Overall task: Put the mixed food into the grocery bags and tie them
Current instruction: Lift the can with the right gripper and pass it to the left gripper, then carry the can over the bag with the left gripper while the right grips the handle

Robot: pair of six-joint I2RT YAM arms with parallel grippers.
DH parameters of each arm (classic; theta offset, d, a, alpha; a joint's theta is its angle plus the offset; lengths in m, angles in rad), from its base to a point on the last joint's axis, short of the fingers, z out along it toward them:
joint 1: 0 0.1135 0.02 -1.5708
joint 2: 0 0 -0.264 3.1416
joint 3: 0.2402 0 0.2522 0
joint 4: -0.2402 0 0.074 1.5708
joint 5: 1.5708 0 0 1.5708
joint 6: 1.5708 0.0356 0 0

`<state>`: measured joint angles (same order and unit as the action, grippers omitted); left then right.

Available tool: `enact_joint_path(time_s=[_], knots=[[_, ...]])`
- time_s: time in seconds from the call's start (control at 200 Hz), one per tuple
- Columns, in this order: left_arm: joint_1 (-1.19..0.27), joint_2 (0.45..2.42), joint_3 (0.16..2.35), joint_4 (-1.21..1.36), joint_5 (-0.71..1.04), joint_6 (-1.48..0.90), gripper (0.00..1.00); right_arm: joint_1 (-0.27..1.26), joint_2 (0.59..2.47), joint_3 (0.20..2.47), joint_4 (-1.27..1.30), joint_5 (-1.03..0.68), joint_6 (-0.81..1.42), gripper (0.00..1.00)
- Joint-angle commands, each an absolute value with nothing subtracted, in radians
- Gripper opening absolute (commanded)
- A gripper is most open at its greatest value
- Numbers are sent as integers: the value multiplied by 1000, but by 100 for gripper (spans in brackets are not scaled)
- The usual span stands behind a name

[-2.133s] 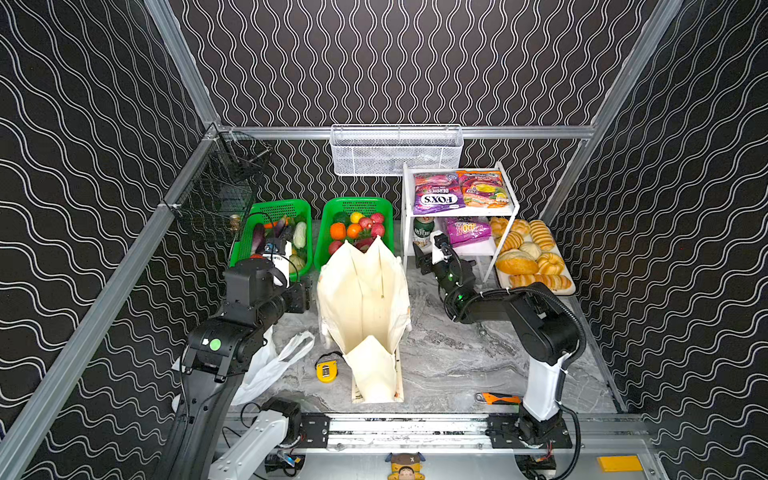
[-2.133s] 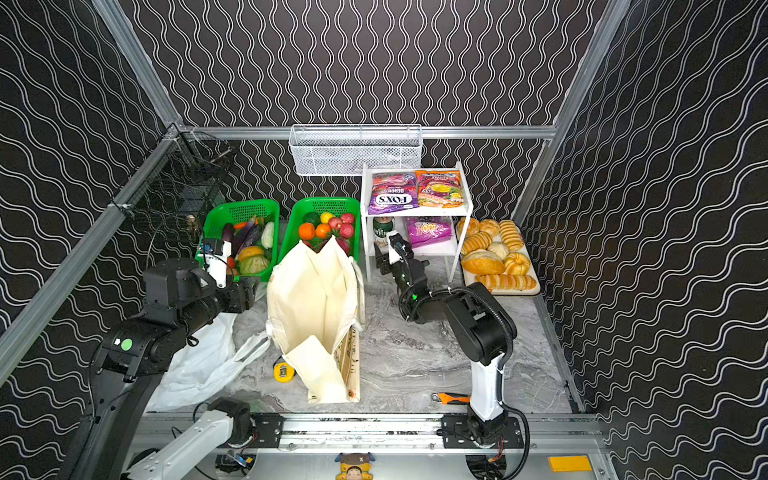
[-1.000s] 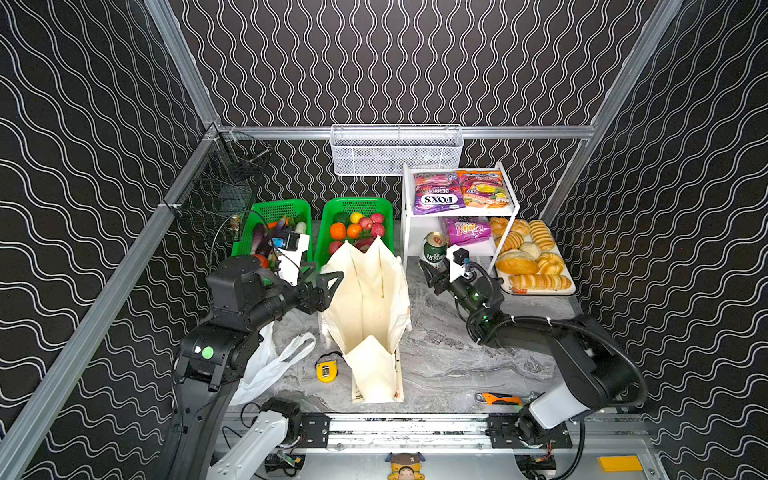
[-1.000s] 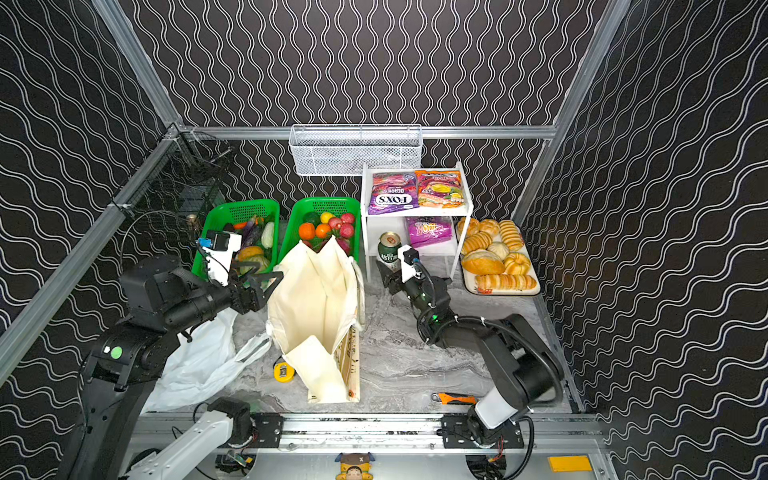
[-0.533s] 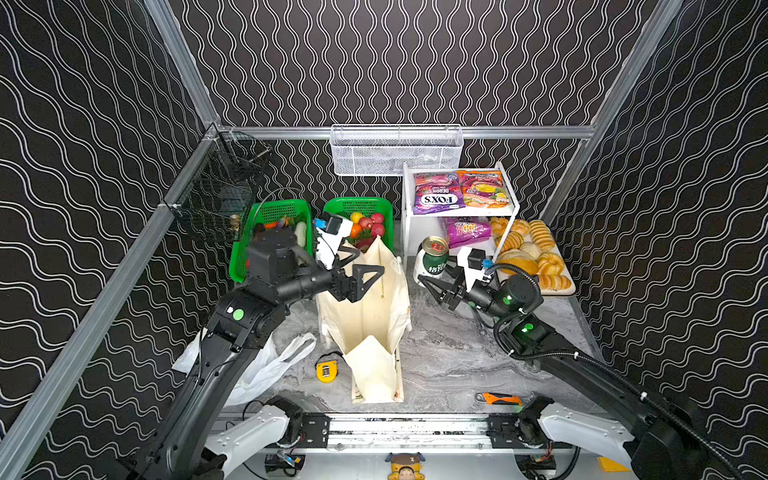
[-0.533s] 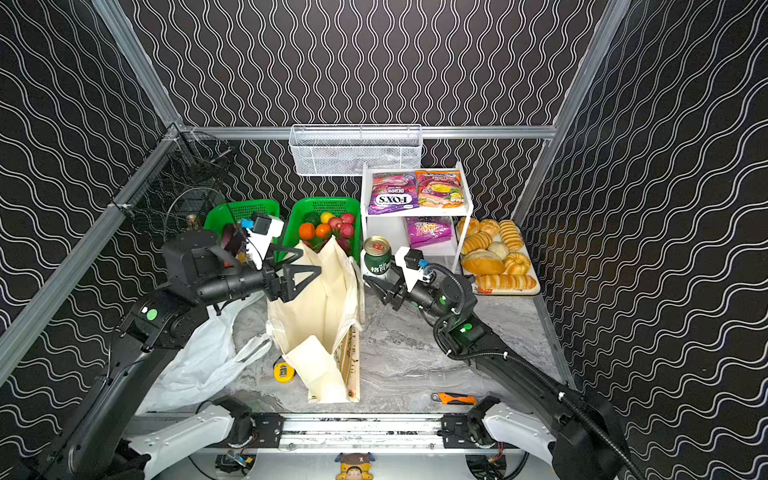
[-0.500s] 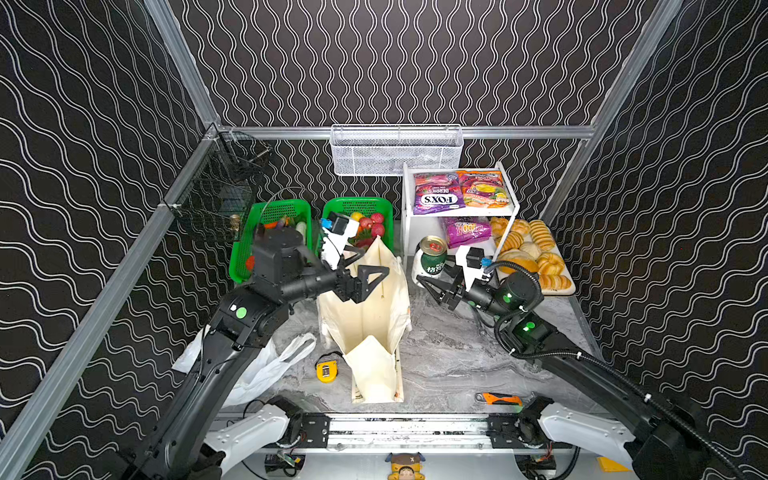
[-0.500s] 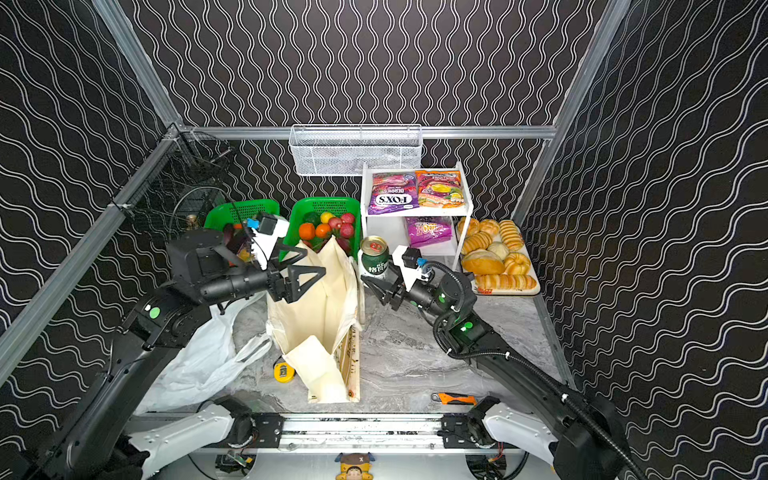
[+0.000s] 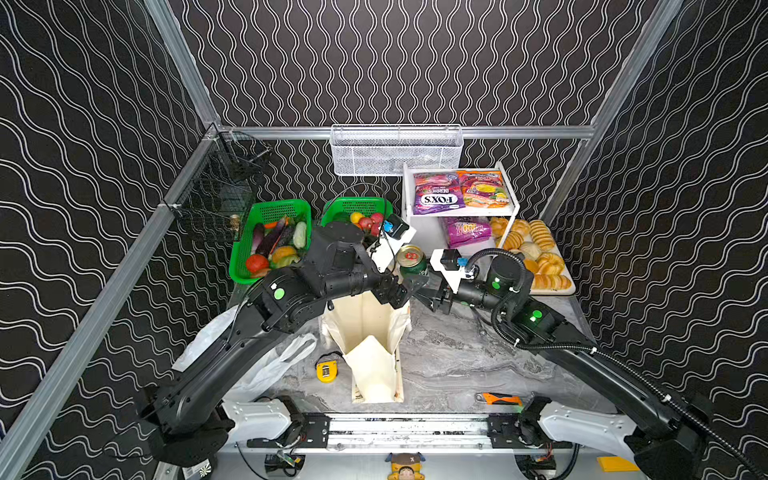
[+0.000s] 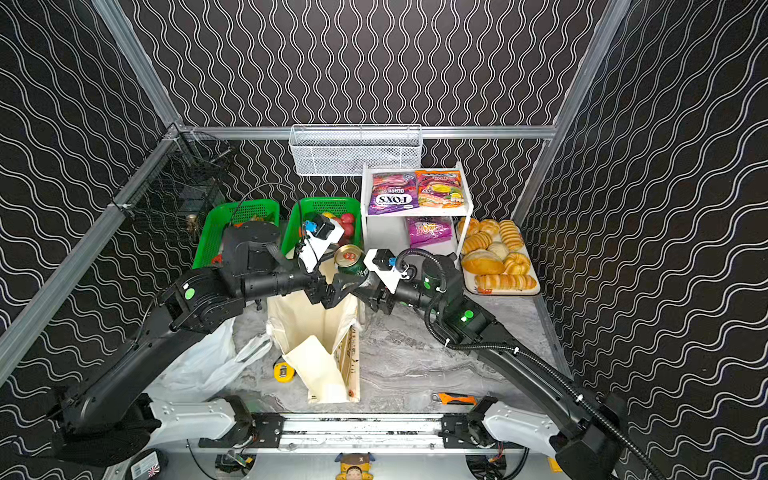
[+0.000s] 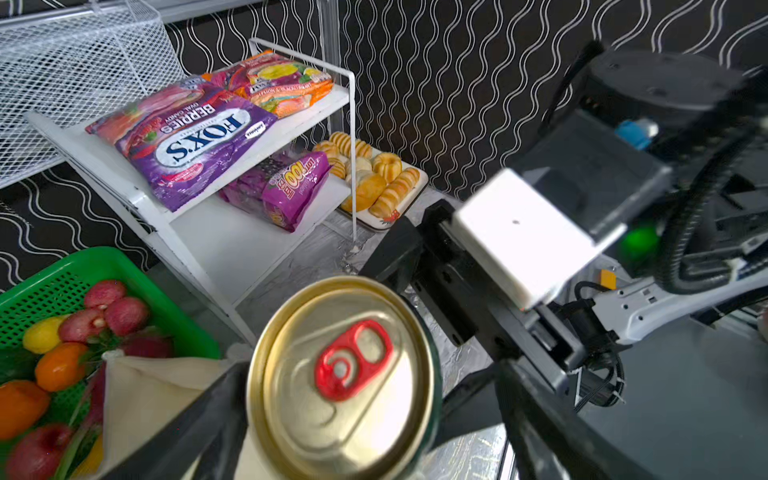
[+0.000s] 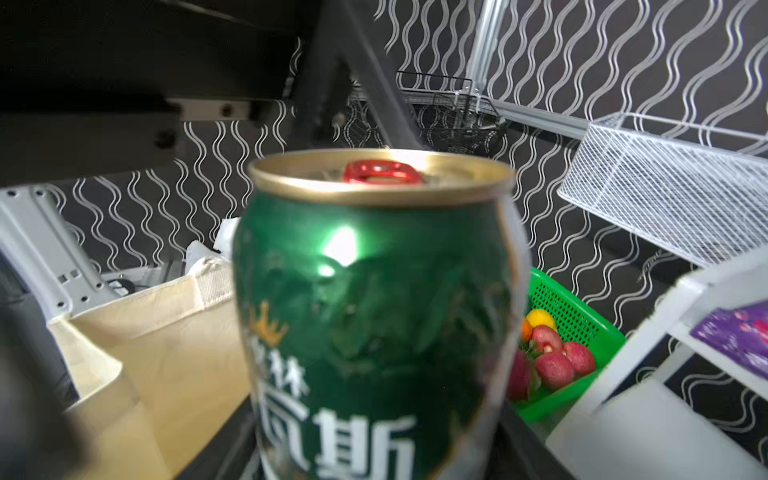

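My right gripper [image 9: 417,279] [image 12: 374,453] is shut on the green can [image 9: 411,262] [image 10: 351,258] [image 11: 345,374] [image 12: 374,291], upright above the far rim of the cream tote bag [image 9: 365,324] [image 10: 307,320]. My left gripper [image 9: 405,290] [image 10: 334,291] [image 11: 357,415] is open, with its fingers spread to either side of the can and not closed on it. The white plastic bag [image 9: 266,365] lies crumpled left of the tote. The FOX'S packet [image 9: 436,193] and a pink-purple snack packet [image 9: 465,230] rest on the white shelf. Toy fruits [image 9: 365,220] fill a green basket.
A second green basket [image 9: 270,245] holds vegetables. A tray of bread [image 9: 536,253] sits at the right. A white wire basket [image 9: 395,149] hangs on the back wall. A yellow tape measure [image 9: 326,370] and an orange cutter [image 9: 498,399] lie near the front rail.
The right gripper has carried the can left from the shelf to above the tote. The left arm has swung right over the tote, and its jaws have opened wider around the can.
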<state>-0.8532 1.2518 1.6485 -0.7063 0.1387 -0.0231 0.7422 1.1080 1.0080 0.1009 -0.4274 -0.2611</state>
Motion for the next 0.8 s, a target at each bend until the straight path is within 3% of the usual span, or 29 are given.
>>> enact_joint_path(time_s=[0.0,0.15,0.486,0.606,0.711,0.796], knots=[[-856,1268,1670,-761,121,11,89,754,1106,1033,121,-400,-376,32],[-856,1292,1696,-803,91,8,87,767,1102,1028,119,-383,-443,32],[-857,1269,1689,-808,102,10,57,777,1098,1022,107,-357,-549,35],[-856,1268,1691,-813,110,1,43,781,1097,1031,84,-362,-537,49],[-856,1232,1662,-784,47,-31,36,780,1094,1051,41,-358,-452,67],[-855,1194,1641,-765,-26,-65,35,780,1091,1067,1,-347,-327,73]])
